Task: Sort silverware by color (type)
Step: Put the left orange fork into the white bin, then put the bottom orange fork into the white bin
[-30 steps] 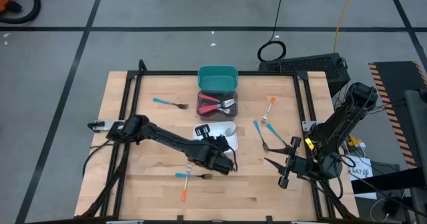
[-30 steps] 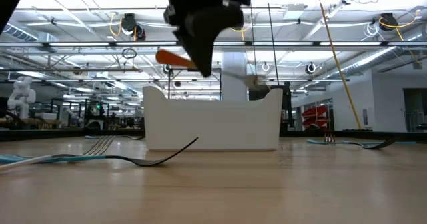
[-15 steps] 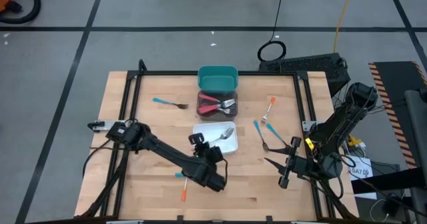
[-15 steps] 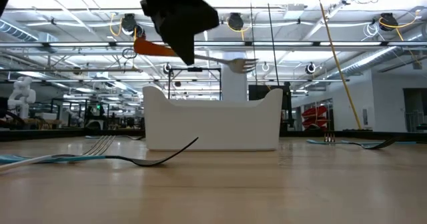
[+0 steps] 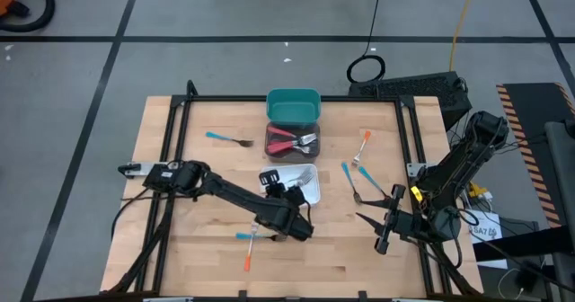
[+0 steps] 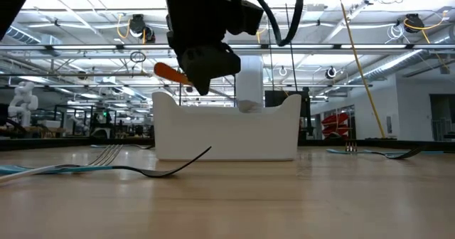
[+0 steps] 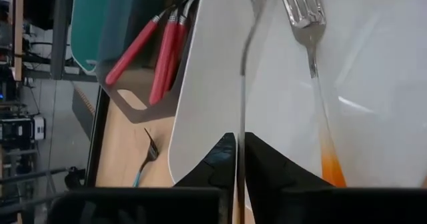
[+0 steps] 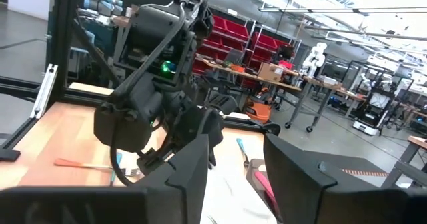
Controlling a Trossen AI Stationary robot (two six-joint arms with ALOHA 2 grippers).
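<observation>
My left gripper hangs over the near edge of the white bin and is shut on an orange-handled fork, which slants head-down into the bin. A second orange-handled fork lies flat on the bin's floor. Red-handled forks lie in the dark bin behind it, with a teal bin farther back. Blue forks and orange forks lie flat on the table. My right gripper waits open at the near right, holding nothing. My left gripper pinches the fork between its two fingers; the thin metal stem runs out of the slit between them. The fingers slant down from the near left, roughly along the fork. The orange handle end sticks out behind, and the head dips below the bin's rim.
A black frame borders the wooden table top. The three bins stand in a row down the table's middle. A black box and a coiled cable lie beyond the far edge. Bare wood shows at the near middle.
My left gripper drew back a little toward the near left with the fork held level above the bin. It then sank and tipped its fingers downward. The fork has gone from level above the rim to slanting, its head lowered inside the white bin.
</observation>
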